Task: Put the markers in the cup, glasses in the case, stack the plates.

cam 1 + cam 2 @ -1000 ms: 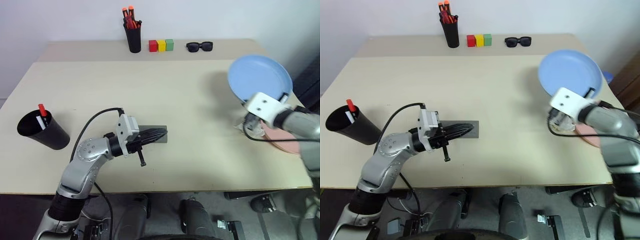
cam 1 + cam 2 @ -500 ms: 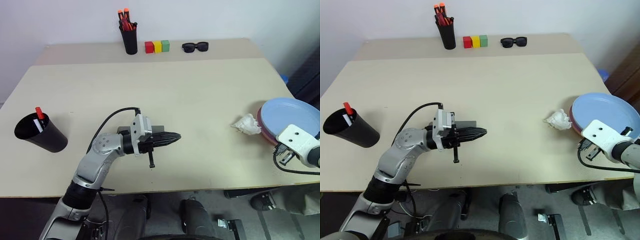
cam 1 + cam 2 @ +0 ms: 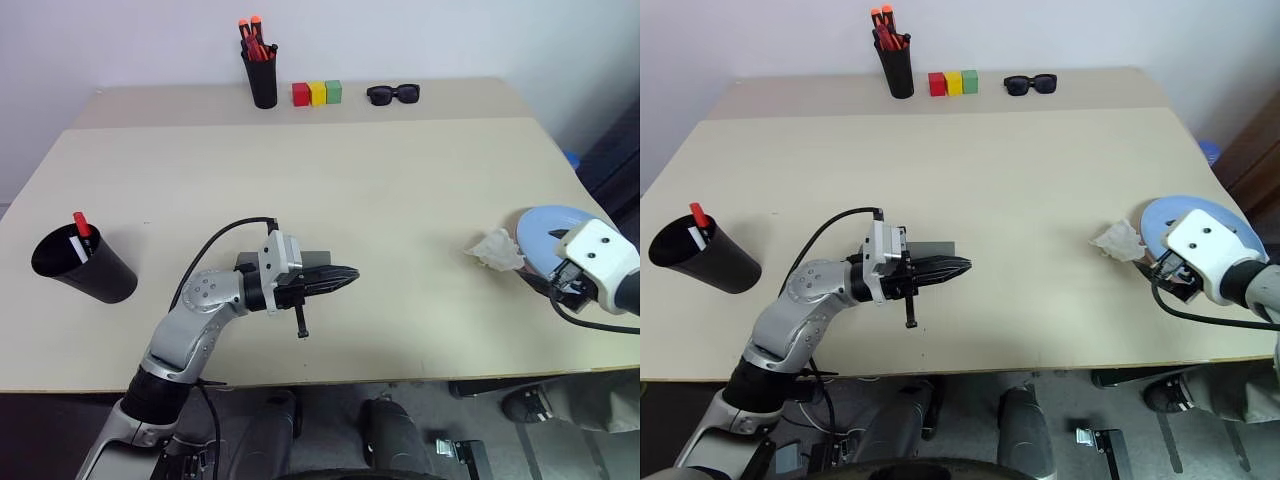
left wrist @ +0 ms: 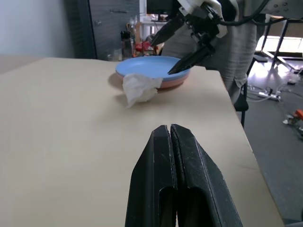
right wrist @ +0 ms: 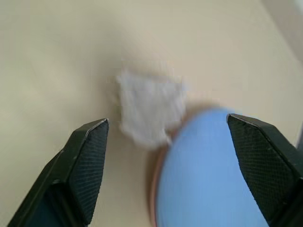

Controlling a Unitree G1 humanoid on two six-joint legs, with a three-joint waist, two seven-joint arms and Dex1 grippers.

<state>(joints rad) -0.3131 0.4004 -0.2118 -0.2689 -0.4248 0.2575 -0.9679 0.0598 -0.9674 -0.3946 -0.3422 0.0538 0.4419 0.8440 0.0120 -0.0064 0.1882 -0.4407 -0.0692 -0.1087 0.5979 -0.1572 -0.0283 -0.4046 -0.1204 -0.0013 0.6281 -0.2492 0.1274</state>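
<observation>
Evidently the stacking is done: blue plate (image 4: 151, 66) sits on the pink plate (image 4: 174, 81) at the table's (image 3: 380, 190) right edge. Right gripper (image 5: 177, 165) stands wide, empty, above them; it should lift straight clear, avoiding the tissue (image 3: 495, 248) beside. Left gripper (image 4: 171, 142) is closed, empty, over the case (image 3: 312, 260). Markers (image 3: 82, 232) stand in the cup (image 3: 85, 268).

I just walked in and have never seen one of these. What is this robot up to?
It is tidying a table. The light blue plate now lies on the pink plate at the table's right edge, and the right gripper, open, hangs over them beside a crumpled tissue. The left gripper is shut over the grey case. Two markers stand in the black cup.
</observation>
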